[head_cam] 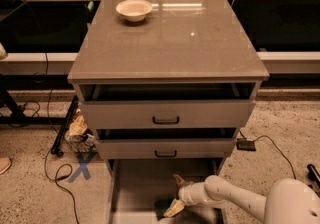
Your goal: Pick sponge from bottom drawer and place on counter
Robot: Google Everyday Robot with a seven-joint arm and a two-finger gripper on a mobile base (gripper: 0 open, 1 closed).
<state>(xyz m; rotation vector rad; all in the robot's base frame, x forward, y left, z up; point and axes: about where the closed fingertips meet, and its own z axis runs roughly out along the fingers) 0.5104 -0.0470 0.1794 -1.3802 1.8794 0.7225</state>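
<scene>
Single cam, set high in front of grey three-drawer cabinet point(125, 114), tilted down & fwd, mid-range. Glossy grey-brown counter point(170, 43) fills centre. Pale grey bottom drawer point(140, 183) at lower edge, w/ two-finger gripper point(176, 194) inside, fingers spread.

This looked like a robotics lab or test room, not a home. A free-standing drawer cabinet point(165, 113) stood alone in the middle of the frame on a speckled hard floor point(285, 123). Loose black cables point(50, 163) trailed over the floor at the lower left, beside a blue tape cross point(82, 169). A small black box point(246, 144) on a cord lay at the right. Long pale benches point(35, 58) ran across the upper part. The white arm's gripper point(172, 195) hung at the bottom centre, inside the bottom drawer point(140, 178), jaws spread apart.
</scene>
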